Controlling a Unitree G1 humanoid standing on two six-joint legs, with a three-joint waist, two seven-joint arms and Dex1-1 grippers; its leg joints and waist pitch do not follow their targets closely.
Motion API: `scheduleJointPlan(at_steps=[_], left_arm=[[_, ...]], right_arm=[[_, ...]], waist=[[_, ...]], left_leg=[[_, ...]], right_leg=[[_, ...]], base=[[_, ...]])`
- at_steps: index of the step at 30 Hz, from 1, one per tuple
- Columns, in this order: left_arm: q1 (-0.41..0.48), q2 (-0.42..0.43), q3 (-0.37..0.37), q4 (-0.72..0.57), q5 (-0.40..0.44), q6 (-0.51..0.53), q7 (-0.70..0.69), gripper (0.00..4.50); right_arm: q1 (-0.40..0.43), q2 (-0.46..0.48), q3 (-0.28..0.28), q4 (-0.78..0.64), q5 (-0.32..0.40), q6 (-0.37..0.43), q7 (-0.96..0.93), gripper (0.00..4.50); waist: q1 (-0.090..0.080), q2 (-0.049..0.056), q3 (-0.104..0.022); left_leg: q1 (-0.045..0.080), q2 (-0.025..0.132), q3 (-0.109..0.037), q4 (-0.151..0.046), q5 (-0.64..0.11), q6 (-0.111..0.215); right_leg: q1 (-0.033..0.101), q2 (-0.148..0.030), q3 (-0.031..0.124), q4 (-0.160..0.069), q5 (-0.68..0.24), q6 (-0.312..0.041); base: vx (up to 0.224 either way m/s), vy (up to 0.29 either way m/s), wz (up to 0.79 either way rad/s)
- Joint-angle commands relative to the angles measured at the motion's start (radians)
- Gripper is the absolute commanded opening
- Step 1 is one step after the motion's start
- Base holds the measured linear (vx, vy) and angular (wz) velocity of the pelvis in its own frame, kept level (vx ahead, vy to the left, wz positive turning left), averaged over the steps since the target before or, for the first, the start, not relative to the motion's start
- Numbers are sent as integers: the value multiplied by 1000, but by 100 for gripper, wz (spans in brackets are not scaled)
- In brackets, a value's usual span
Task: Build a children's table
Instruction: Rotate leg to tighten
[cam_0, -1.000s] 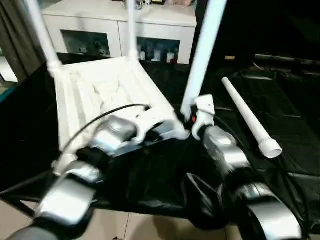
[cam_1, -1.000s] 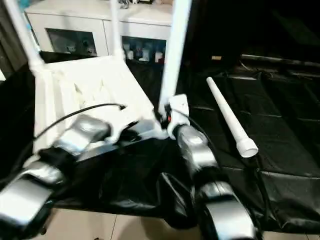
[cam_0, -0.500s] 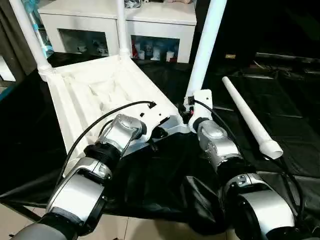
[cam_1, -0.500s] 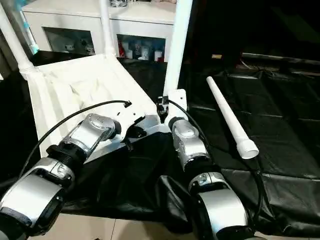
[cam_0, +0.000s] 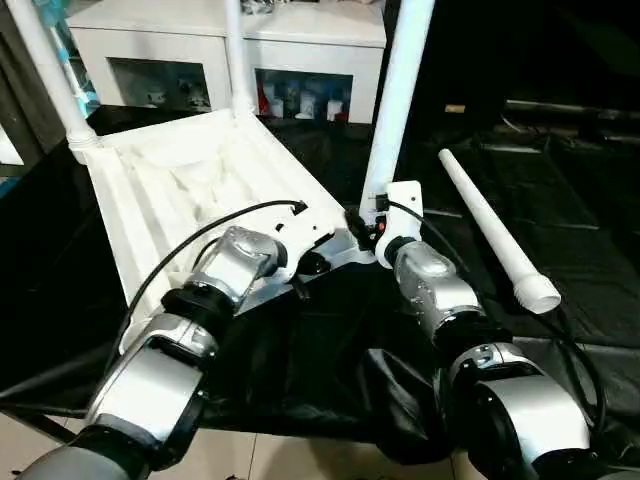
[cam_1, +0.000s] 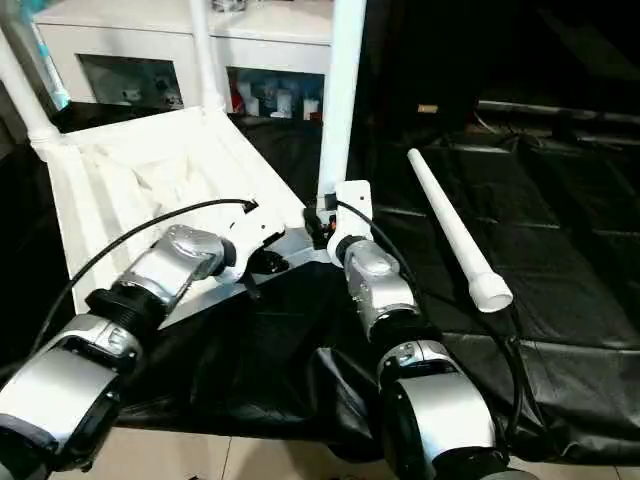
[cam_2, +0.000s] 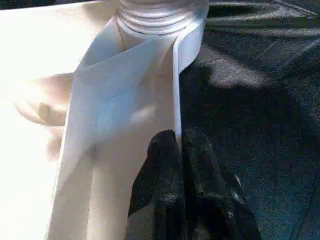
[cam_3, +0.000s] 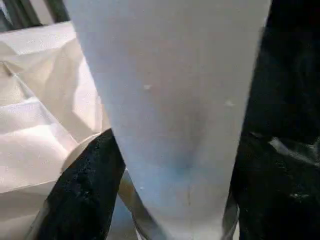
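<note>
1. The children's table (cam_0: 190, 190) lay upside down on the black sheet (cam_0: 560, 180), ribbed underside up, just ahead of both hands.
2. My left hand (cam_2: 177, 150) was closed, pinching the thin rim of the top just short of a corner socket (cam_2: 160, 15).
3. My right hand (cam_0: 375, 225) sat at the base of the near leg (cam_0: 395, 100), which rose straight up from that hand out of its socket. I could not tell whether the hand was clamped on it or loose around it.
4. Two more legs, one (cam_0: 45, 70) beyond my left hand and one (cam_0: 235, 55) farther out to the left, stood upright in the far sockets.
5. The loose leg (cam_0: 490, 235) lay flat on the sheet to the outer side of my right hand, well apart from the left. Its long axis ran away from me, wide open end nearest. I judged the right arm was the one for it.
6. The empty socket was probably at the near corner under my left forearm; I could not see it.
7. Behind it all, the white cabinet (cam_0: 200, 45) held small items behind its glass doors; I could not identify them.
</note>
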Motion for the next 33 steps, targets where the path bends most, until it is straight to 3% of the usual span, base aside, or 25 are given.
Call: scheduleJointPlan(at_steps=[1,6,14,15,18,20,25,33], left_arm=[[-13,-8,-12,-52,2,-36,-10,0],[5,15,-19,-76,-2,-65,-54,0],[61,72,-31,-156,-32,-132,-191,0],[85,96,-34,-185,-49,-174,-248,0],[103,111,-32,-210,-62,-181,-285,0],[119,125,-36,-230,-66,-194,-314,0],[154,158,-45,-266,-80,-246,-383,0],[185,180,-44,-297,-95,-264,-437,0]], right_arm=[[1,31,23,29,12,19,64,359],[6,3,35,6,1,8,107,404],[80,-91,119,-116,-45,-9,326,404],[124,-148,157,-184,-57,-11,425,404],[154,-189,172,-244,-45,3,496,404],[181,-231,177,-309,-26,26,563,404],[235,-319,190,-435,8,71,693,404],[292,-377,212,-535,29,120,794,404]], waist=[[7,9,-56],[8,12,-59],[23,16,-69],[24,16,-68],[37,19,-71],[46,16,-70],[62,18,-66],[72,17,-65]], left_leg=[[-2,44,-18,-78,-241,37],[-2,45,-14,-73,-190,52],[-5,50,-11,-64,-74,97],[-7,50,-11,-63,-62,107],[-1,55,-6,-58,-49,128],[-3,54,-6,-57,-53,128],[-5,54,-5,-56,-86,113],[-6,49,-6,-55,-105,84]], right_leg=[[54,-102,62,-81,-344,-179],[58,-103,64,-72,-273,-207],[66,-100,65,-39,-35,-267],[67,-99,64,-36,-6,-272],[62,-97,65,-29,37,-281],[66,-96,64,-30,22,-275],[61,-97,64,-39,-70,-238],[58,-93,63,-49,-156,-200]], base=[[0,0,0],[0,0,0],[0,0,0],[0,0,0],[0,0,0],[0,0,0],[0,0,0],[0,0,0]])
